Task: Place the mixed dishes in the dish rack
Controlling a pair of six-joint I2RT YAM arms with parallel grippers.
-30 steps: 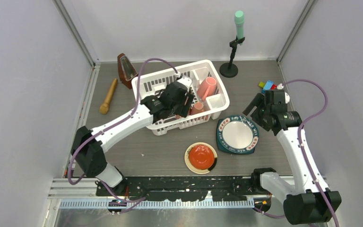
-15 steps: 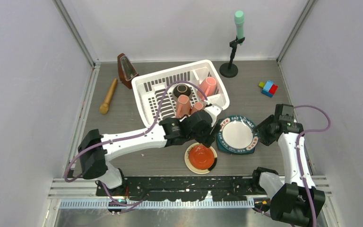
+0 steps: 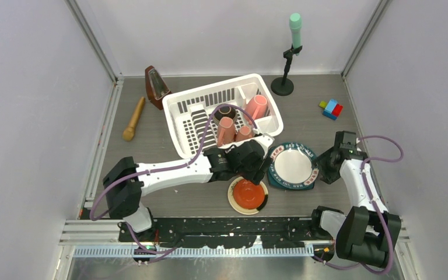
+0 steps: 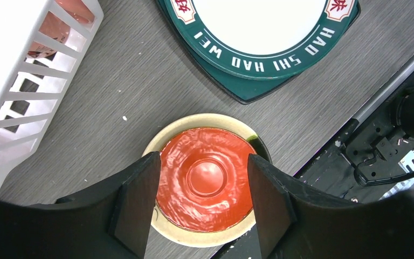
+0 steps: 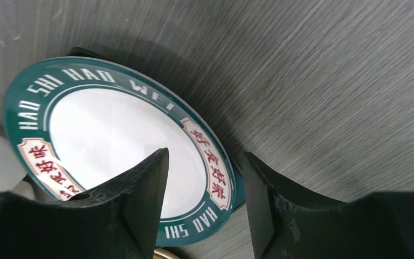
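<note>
The white dish rack (image 3: 182,115) holds three pink mugs (image 3: 226,129) (image 3: 256,106) and a small brown bowl (image 3: 225,111). The cream plate with red centre (image 3: 248,194) lies on the table in front of it. My left gripper (image 3: 261,175) hovers open over this plate, and in the left wrist view the plate (image 4: 207,181) shows between the fingers. The teal-rimmed white plate (image 3: 292,165) lies to its right. My right gripper (image 3: 325,170) is open at that plate's right rim, and in the right wrist view the rim (image 5: 215,178) sits between the fingers.
A wooden stick (image 3: 133,119) and a brown metronome-like object (image 3: 155,85) lie left of the rack. A black stand with a green top (image 3: 290,53) stands at the back. Coloured blocks (image 3: 331,108) lie at the right. The rack's corner (image 4: 21,91) shows in the left wrist view.
My left gripper left the rack, with the bowl and a mug now standing there, and moved to the red-centred plate. My right gripper came down to the teal plate's right rim.
</note>
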